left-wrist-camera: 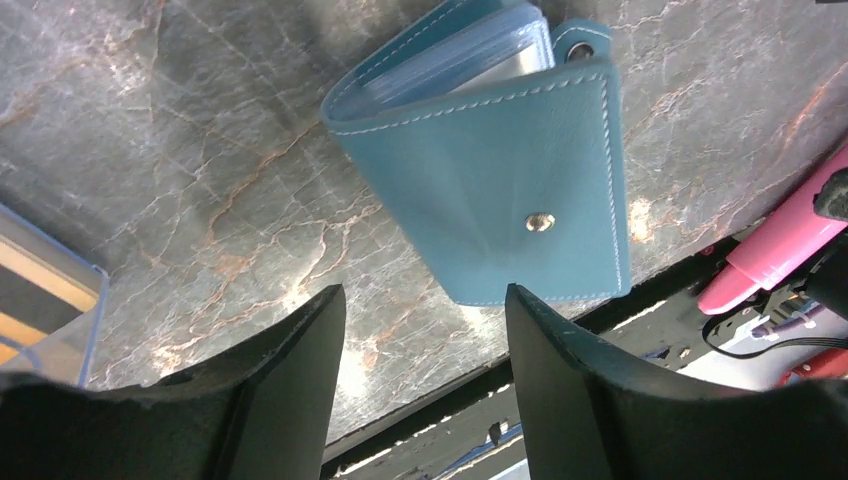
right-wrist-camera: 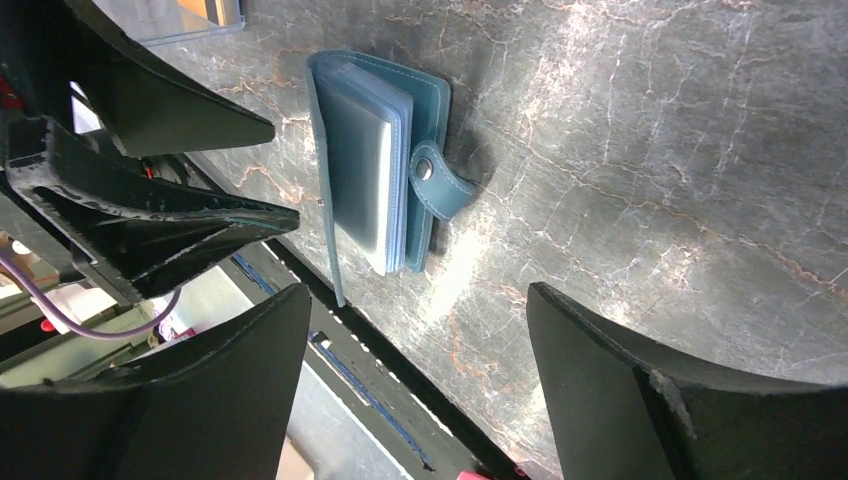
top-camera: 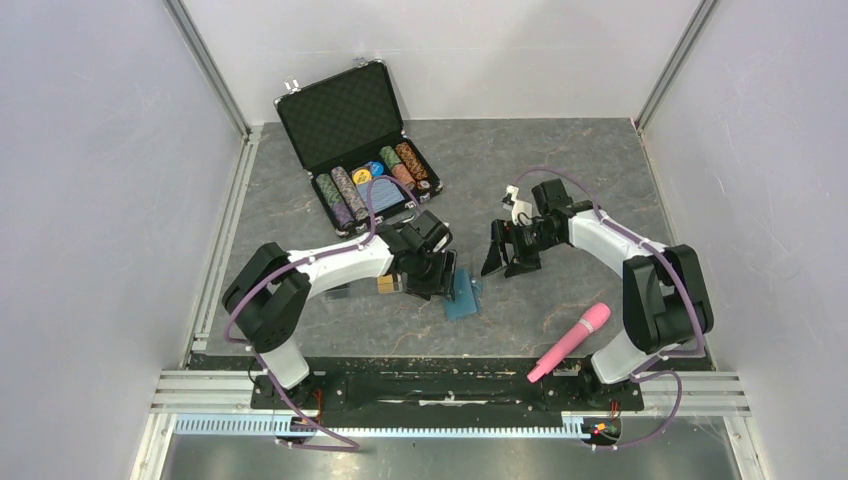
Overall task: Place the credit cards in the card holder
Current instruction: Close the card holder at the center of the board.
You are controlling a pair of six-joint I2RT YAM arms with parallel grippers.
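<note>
- Card holder (left-wrist-camera: 500,190): teal, lying on the desk (left-wrist-camera: 200,150). Strap unsnapped, cover ajar, clear sleeves showing.
- Hazard, judged: nothing pins the holder, so it may slide or flop shut when a card is pushed at a sleeve. A thin card could also slip from the fingers.
- Left hand (left-wrist-camera: 425,300): close by the holder's outer cover, not touching. Fingers parted, empty.
- Right hand (right-wrist-camera: 418,295): near the holder's strap side. Fingers wide, empty.
- Credit cards (left-wrist-camera: 28,268): gold-orange, in a clear box (left-wrist-camera: 85,300), beyond the left hand from the holder.
</note>
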